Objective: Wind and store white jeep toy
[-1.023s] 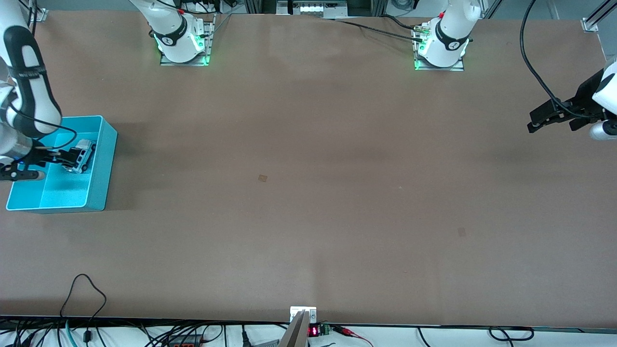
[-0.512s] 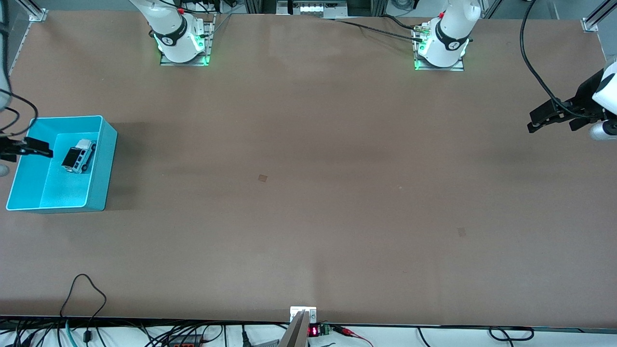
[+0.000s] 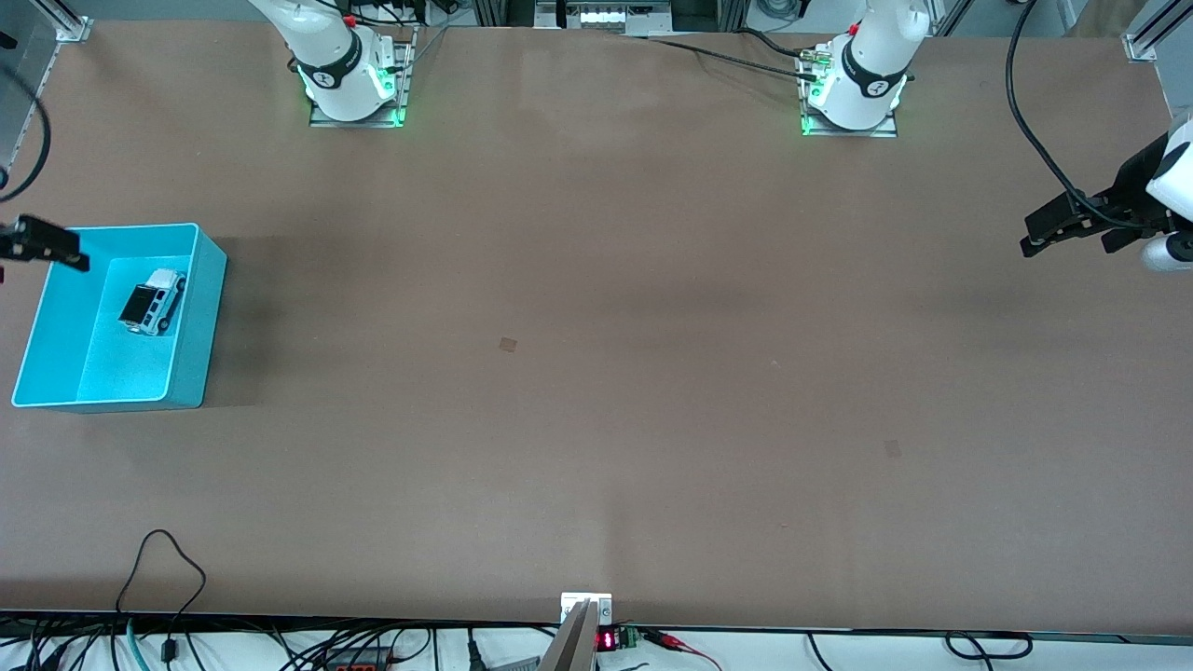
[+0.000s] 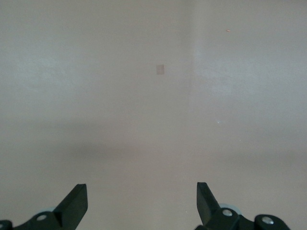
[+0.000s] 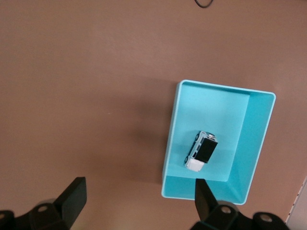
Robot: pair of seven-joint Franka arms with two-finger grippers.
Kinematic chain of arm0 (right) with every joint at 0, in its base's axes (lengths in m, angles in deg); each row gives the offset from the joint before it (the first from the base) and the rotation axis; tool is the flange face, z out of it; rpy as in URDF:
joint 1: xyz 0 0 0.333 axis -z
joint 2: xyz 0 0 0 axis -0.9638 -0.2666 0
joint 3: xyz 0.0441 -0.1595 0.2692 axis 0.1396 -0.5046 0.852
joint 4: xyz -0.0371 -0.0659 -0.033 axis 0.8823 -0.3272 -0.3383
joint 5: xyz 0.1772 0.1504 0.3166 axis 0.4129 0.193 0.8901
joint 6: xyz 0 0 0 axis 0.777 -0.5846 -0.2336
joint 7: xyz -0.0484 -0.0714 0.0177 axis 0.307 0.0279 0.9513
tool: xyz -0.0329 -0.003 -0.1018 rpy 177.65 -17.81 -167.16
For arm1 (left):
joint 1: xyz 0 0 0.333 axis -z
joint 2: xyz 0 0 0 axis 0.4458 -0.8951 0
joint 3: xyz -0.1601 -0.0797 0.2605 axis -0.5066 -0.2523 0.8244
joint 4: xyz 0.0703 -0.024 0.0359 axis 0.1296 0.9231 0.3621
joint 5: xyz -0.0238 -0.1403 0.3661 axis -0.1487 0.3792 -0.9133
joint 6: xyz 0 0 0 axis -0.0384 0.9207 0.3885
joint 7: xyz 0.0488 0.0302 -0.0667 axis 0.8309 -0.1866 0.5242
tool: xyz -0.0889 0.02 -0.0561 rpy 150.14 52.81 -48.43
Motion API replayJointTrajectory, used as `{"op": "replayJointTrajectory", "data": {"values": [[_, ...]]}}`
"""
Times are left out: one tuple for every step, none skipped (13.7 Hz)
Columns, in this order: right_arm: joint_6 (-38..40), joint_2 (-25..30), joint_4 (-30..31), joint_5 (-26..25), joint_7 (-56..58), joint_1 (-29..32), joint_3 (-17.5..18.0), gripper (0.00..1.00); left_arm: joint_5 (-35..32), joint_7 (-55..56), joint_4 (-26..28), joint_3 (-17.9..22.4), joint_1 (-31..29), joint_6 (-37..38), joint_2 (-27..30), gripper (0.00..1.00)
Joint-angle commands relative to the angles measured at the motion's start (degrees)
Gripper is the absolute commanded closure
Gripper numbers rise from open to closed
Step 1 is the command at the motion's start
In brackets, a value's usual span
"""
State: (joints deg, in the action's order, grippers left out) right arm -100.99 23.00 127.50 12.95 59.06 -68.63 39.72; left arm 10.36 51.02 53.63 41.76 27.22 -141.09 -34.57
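White jeep toy (image 3: pixel 152 301) (image 5: pixel 201 151) sits inside the turquoise bin (image 3: pixel 198 317) (image 5: pixel 171 134), on the bin floor, upright on its wheels, black roof panel up, close to the bin wall that faces the desk's middle. Bin is at the right arm's end of the desk (image 3: pixel 596 373). Nothing touches the toy.

Right end effector (image 3: pixel 42 244) (image 5: pixel 139 201) is up in the air over the bin's outer edge at the desk's rim, fingers spread wide, holding nothing; its wrist view looks straight down on bin and toy from well above.

Left end effector (image 3: pixel 1062 225) (image 4: pixel 141 203) hangs over the left arm's end of the desk, well apart from the bin, fingers wide, empty; this arm waits. Its wrist view shows only bare desk with a small square mark (image 4: pixel 160 70).

A black cable loop (image 3: pixel 160 559) lies on the desk edge nearest the front camera.
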Motion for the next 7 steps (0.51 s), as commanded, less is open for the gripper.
{"op": "replayJointTrajectory", "data": {"values": [[1.66, 3.90, -0.21, 0.36, -3.01, -3.79, -0.69, 0.00, 1.42, -0.73, 0.53, 0.48, -0.13, 0.49, 0.98, 0.00], [2.88, 4.70, 0.14, 1.14, -3.88, -4.15, -0.70, 0.00, 1.42, -0.72, 0.62, 0.48, -0.22, 0.49, 0.98, 0.00], [4.46, 4.97, 0.06, 3.59, -4.07, -4.76, -0.78, 0.00, 1.42, -0.64, 0.62, 0.48, -0.13, 0.49, 0.98, 0.00], [5.69, 4.97, 0.32, 5.01, -4.50, -5.12, -0.87, 0.00, 1.42, -0.55, 0.62, 0.48, -0.13, 0.49, 0.98, 0.00], [5.96, 4.97, 1.28, 4.93, -5.29, -5.56, -0.87, 0.00, 1.51, -0.46, 0.62, 0.40, -0.13, 0.49, 0.98, 0.00], [5.97, 4.88, 2.07, 4.84, -8.08, -5.73, -0.87, 0.00, 1.51, -0.46, 0.62, 0.48, -0.13, 0.49, 0.98, 0.00], [5.97, 4.53, 2.60, 4.76, -10.98, -5.82, -0.87, 0.00, 1.51, -0.46, 0.62, 0.40, -0.13, 0.49, 0.98, 0.00]]}}
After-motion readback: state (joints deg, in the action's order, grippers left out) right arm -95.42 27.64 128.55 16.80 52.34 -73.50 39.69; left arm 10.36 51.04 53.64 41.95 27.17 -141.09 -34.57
